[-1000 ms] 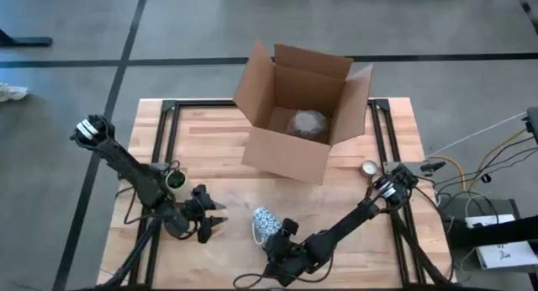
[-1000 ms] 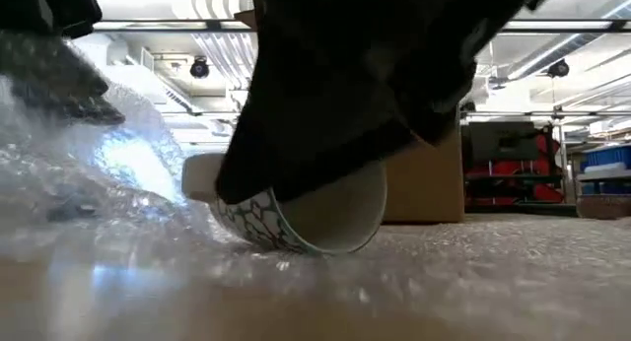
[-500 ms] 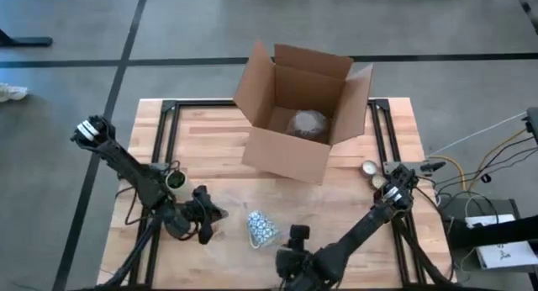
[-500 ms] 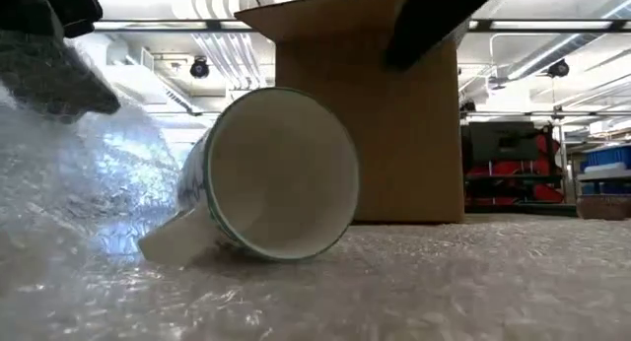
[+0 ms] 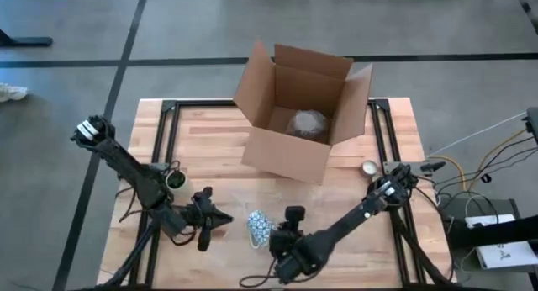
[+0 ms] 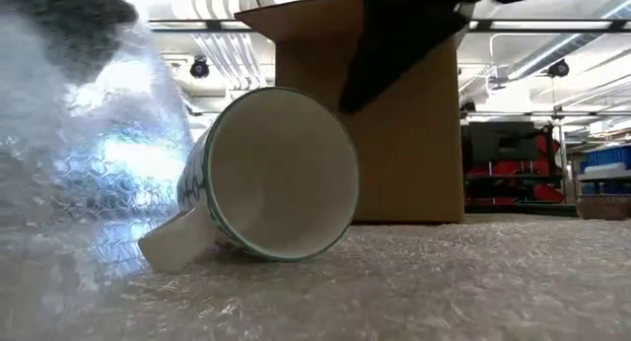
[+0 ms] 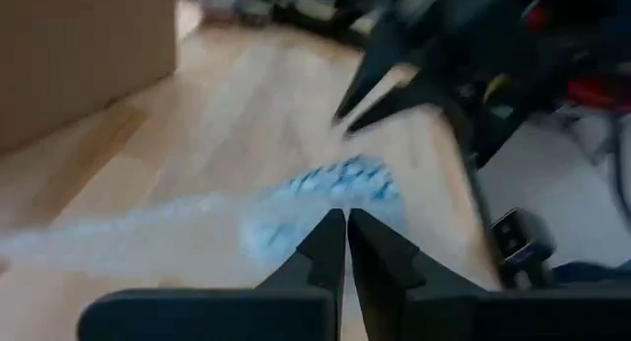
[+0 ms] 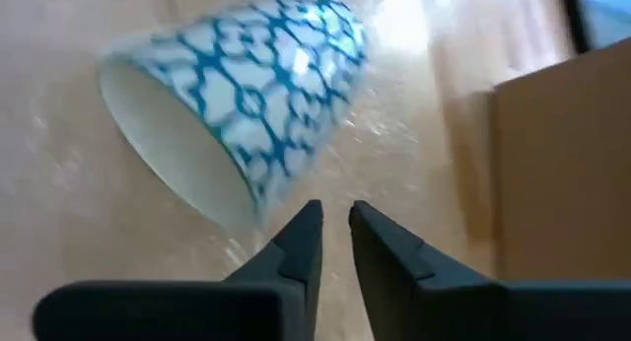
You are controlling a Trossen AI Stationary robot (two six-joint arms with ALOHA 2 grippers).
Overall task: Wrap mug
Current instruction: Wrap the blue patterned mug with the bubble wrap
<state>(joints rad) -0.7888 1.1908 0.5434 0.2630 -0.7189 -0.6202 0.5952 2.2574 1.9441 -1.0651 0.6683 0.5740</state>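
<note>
Mug (image 5: 259,227) lay on its side on the bubble wrap (image 6: 414,282) at the table's (image 5: 210,140) near edge, mouth toward the low camera, handle resting on the sheet. My left gripper (image 5: 211,218), fingers closed on the wrap's edge, held that side lifted beside the mug, presumably ready to fold over. My right gripper (image 5: 282,240) hovered just beside the mug, fingers nearly together, gripping nothing. The cardboard box (image 5: 298,110) stood open behind, probably to receive the wrapped mug.

The left wrist view is blurred: the blue-patterned white mug (image 7: 340,178) is only a smear. In the low view, crinkled clear bubble wrap (image 6: 89,173) rises at the mug's nine o'clock side.
</note>
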